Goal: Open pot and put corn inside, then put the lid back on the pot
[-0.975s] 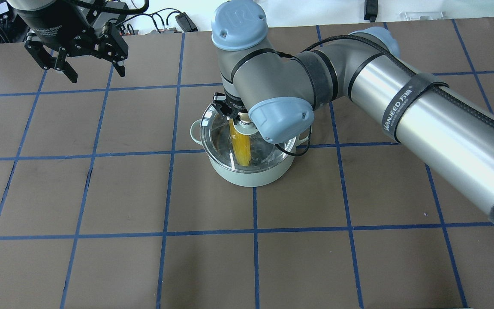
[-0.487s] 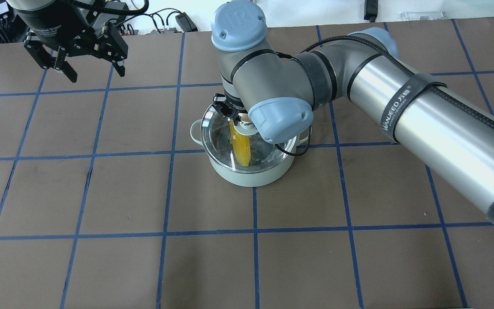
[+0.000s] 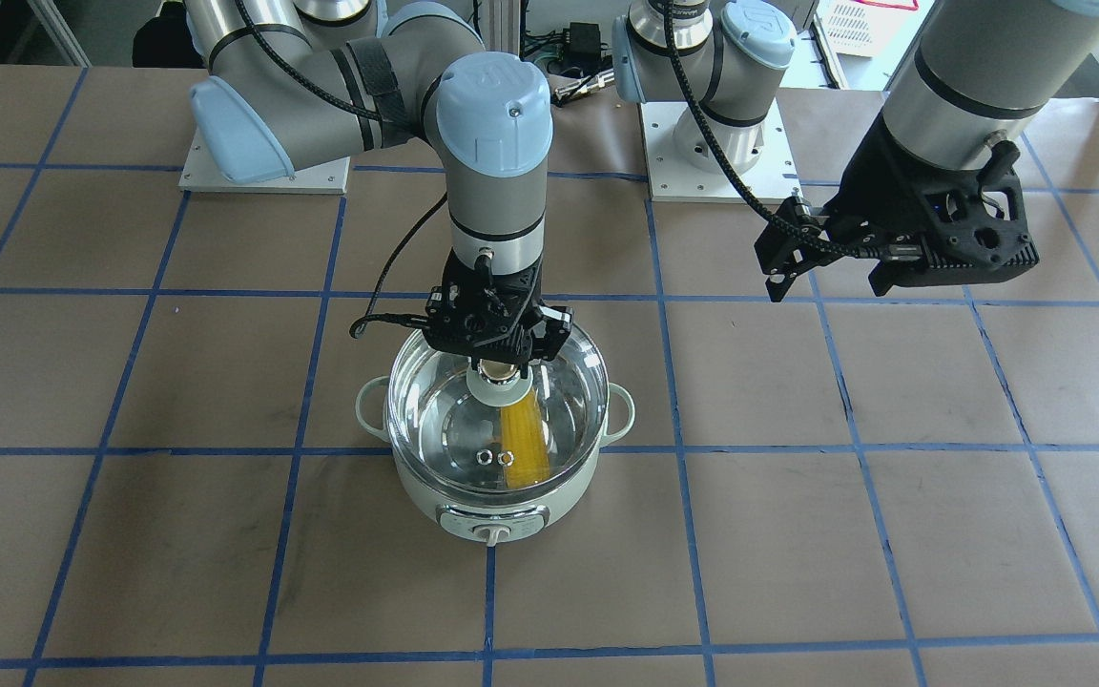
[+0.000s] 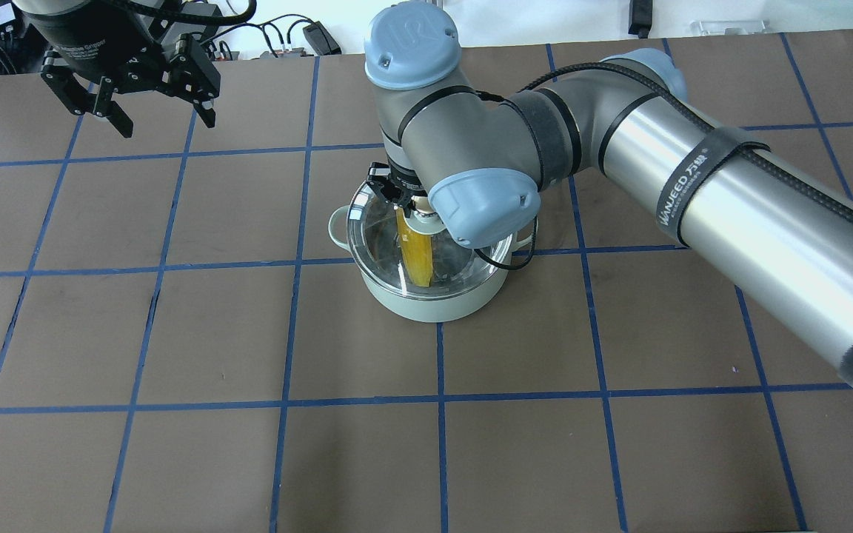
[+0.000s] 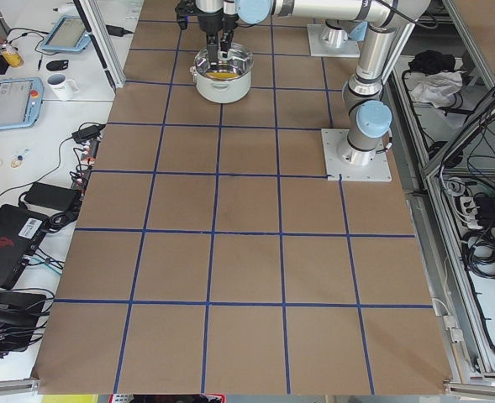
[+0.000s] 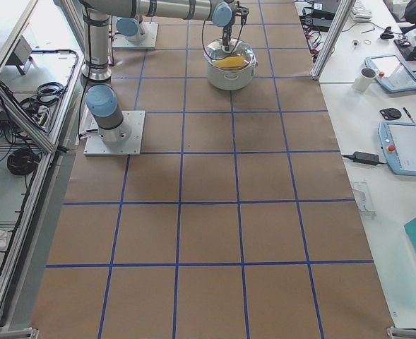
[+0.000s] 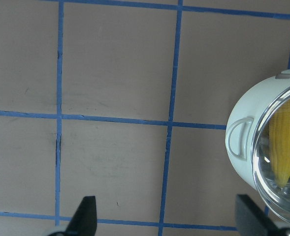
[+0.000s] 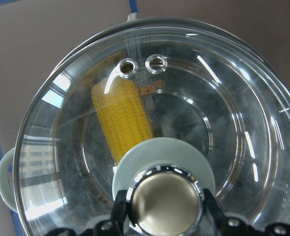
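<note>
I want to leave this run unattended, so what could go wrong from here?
1. The right claw grips the knob of the lid. If it lifts before opening fully, it would likely drag the lid off the pot.
2. The wrist cable hangs close beside the pot and might snag when the arm retreats.
3. The lid sits evenly on the rim. If it is released askew, it may slide.

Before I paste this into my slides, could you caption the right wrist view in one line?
Right gripper grips the lid on the pot, corn visible through the glass.
</note>
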Action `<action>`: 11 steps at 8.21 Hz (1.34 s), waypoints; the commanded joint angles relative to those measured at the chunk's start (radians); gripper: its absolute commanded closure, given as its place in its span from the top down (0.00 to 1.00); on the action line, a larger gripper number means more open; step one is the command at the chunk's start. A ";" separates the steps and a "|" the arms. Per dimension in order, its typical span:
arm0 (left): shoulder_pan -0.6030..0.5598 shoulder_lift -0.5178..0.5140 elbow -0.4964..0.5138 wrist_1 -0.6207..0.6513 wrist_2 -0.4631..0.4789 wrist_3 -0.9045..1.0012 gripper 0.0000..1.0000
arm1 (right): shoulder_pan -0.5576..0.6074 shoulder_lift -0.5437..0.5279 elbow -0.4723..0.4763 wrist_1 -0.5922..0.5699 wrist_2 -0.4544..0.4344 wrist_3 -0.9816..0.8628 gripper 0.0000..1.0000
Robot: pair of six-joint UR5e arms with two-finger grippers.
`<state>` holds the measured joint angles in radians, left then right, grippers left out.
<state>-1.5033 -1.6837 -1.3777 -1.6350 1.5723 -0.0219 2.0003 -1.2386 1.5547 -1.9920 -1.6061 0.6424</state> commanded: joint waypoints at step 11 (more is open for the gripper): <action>0.000 0.002 0.000 0.006 0.000 0.000 1.00 | -0.001 0.008 0.007 -0.024 -0.015 -0.015 0.26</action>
<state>-1.5033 -1.6812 -1.3765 -1.6291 1.5724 -0.0215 2.0003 -1.2315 1.5618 -2.0043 -1.6191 0.6367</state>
